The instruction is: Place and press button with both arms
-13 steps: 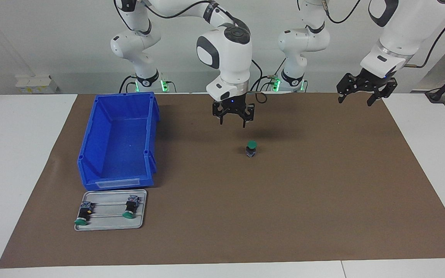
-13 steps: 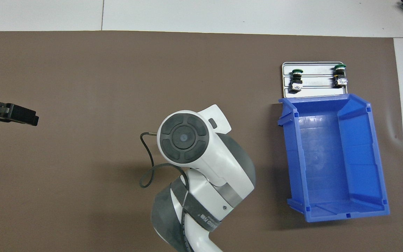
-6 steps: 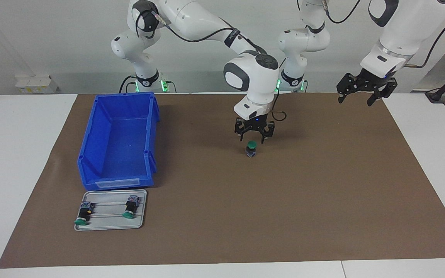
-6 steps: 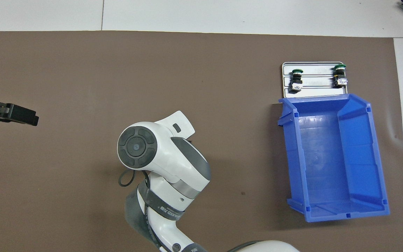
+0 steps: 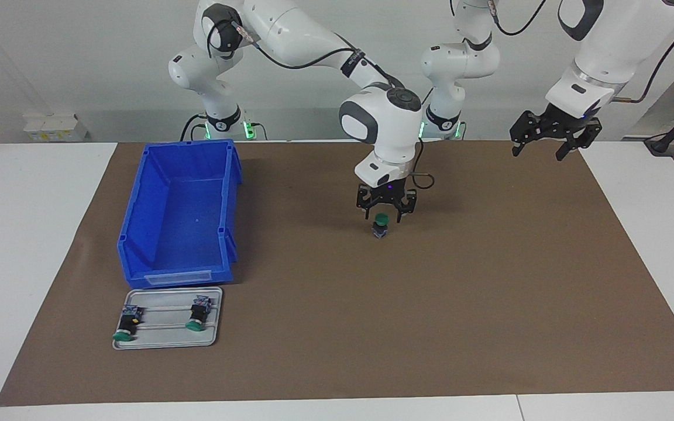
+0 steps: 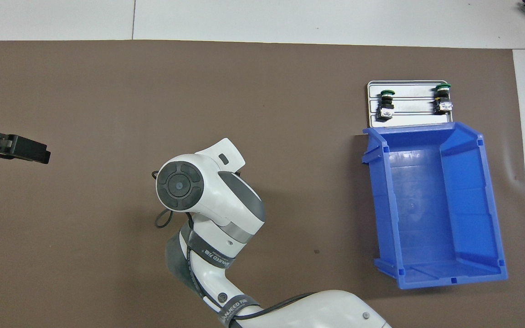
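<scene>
The button [image 5: 380, 225] stands upright on the brown mat [image 5: 489, 292] near the table's middle, green cap up. My right gripper [image 5: 384, 215] hangs straight down over it, open, one fingertip on each side of the green cap; I cannot tell whether they touch it. In the overhead view the right arm [image 6: 208, 200] hides both the button and its own gripper. My left gripper [image 5: 539, 152] waits open in the air over the mat's corner at the left arm's end, and the left gripper [image 6: 34, 152] shows at the overhead view's edge.
A blue bin [image 5: 138, 193] [image 6: 490, 196] sits toward the right arm's end. A small metal tray [image 5: 164, 339] [image 6: 413, 119] lies beside it, farther from the robots, with two green-capped buttons [image 5: 125, 323] [image 5: 198, 316] lying on their sides.
My right arm swung toward the left arm's end and lowered its gripper onto the button's cap. The button and the left arm have not moved.
</scene>
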Robot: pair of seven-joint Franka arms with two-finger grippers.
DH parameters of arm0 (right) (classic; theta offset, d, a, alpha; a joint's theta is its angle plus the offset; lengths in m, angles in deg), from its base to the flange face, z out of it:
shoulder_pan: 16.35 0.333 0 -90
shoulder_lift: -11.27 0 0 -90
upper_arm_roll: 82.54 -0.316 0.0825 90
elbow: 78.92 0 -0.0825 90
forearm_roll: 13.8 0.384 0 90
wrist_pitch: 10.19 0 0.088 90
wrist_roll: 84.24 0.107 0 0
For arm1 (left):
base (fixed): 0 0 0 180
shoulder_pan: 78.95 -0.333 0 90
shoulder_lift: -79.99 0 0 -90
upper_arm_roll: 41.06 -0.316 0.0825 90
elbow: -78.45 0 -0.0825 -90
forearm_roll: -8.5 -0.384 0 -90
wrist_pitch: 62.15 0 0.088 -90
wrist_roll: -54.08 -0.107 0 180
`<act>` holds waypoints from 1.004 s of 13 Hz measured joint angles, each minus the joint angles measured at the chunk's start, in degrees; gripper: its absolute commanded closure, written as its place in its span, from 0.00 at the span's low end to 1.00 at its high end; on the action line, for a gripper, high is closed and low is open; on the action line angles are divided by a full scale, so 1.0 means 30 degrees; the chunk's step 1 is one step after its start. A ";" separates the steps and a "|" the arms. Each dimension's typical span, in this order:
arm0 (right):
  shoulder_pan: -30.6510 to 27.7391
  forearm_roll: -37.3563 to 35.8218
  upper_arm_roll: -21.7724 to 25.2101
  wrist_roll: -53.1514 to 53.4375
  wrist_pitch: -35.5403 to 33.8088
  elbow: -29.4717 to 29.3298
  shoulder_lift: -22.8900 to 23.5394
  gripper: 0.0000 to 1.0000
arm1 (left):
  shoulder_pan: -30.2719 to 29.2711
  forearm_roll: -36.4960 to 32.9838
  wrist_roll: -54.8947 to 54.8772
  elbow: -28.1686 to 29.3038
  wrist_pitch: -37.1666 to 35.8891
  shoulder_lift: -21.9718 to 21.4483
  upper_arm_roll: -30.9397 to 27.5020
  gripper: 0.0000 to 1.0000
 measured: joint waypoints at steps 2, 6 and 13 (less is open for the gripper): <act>-0.0004 0.0000 0.0000 -0.0438 -0.0007 0.0139 0.0068 0.15 | 0.0000 0.0000 0.0000 0.0000 0.0000 0.0000 0.0000 0.00; -0.0012 0.0001 -0.0012 -0.1013 -0.0008 0.0834 0.0081 0.16 | 0.0000 0.0000 0.0000 0.0000 0.0000 0.0000 0.0000 0.00; 0.0001 0.0448 -0.0067 -0.1020 0.0002 0.1137 0.0075 0.18 | 0.0000 0.0000 0.0000 0.0000 0.0000 0.0000 0.0000 0.00</act>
